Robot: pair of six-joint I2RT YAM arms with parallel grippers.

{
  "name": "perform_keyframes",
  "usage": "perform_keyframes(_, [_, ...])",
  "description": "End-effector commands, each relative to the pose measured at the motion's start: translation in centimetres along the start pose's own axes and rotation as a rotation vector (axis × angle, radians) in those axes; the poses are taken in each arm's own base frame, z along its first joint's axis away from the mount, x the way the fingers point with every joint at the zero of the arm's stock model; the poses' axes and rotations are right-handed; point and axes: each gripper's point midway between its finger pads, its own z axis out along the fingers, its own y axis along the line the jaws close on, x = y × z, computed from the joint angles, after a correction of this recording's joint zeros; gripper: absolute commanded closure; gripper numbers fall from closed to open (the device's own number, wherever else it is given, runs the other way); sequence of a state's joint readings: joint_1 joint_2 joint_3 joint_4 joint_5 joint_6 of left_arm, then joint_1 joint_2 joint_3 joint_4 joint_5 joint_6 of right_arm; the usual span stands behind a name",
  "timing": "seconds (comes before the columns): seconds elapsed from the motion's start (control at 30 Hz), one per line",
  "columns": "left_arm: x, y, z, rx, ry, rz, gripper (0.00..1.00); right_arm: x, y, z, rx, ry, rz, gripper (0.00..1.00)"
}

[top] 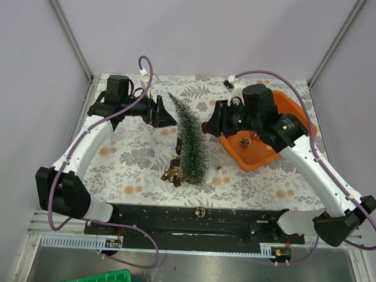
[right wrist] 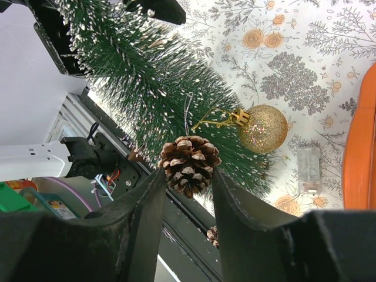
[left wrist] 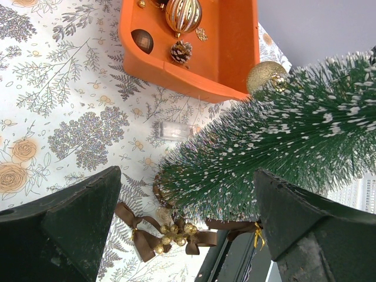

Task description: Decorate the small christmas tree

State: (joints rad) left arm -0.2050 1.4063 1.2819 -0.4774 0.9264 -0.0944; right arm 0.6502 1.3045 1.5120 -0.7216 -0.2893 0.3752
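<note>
Tree: the small christmas tree [top: 189,141] stands upright on its round base near the middle of the table [top: 127,173], a little toward the near edge and just left of the orange tray [top: 262,158].
Right arm: the right gripper [right wrist: 188,176] pinches a brown pine cone [right wrist: 189,165] between its two fingers and holds it against the tree's right flank, at about mid-height. This looks like the hanging step.
Thread: a thin loop rises from the cone into the frosted bristles. Whether it has caught on a branch cannot be told.
Left arm: the left gripper [top: 167,117] hovers at the tree's upper left with its jaws spread wide and nothing between them but bristle tips. It is probably there to brace the slim tree against the push from the other side. The pictures do not show whether it touches the tree.
Already on: a gold glitter ball [right wrist: 262,128] hangs by its gold hook on the tray side of the tree, just beside the cone.
At the foot: brown bows with gold berries [left wrist: 170,232] lie on the cloth against the tree's base, toward the table's near edge.
Supply: the tray sits askew toward the far right corner. It holds a striped gold bauble [left wrist: 183,14], a dark brown ball [left wrist: 143,40] and a spare cone [left wrist: 181,51], all within the right arm's reach.
Loose item: a small clear box [left wrist: 174,130] lies on the cloth between tree and tray.
Risk: the tree is light and narrow-footed, so a sideways tug on the thread could tip it.
</note>
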Motion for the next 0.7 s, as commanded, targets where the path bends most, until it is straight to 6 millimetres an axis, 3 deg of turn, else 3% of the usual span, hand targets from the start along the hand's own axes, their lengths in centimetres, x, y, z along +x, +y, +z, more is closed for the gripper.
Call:
perform_keyframes(0.0, [-1.3, -1.3, -0.5, 0.022, -0.038, 0.070, 0.01, -1.1, 1.5, -0.5, -0.054, -0.051, -0.013, 0.54])
perform_keyframes(0.47, [-1.3, -1.3, -0.5, 0.023, -0.039, 0.072, 0.01, -1.3, 2.0, -1.1, -0.074, -0.061, -0.023, 0.48])
perform_keyframes(0.67, [-1.3, -1.4, -0.6, 0.020, -0.040, 0.076, 0.01, -1.4, 0.9, -1.7, -0.005, -0.065, -0.056, 0.46])
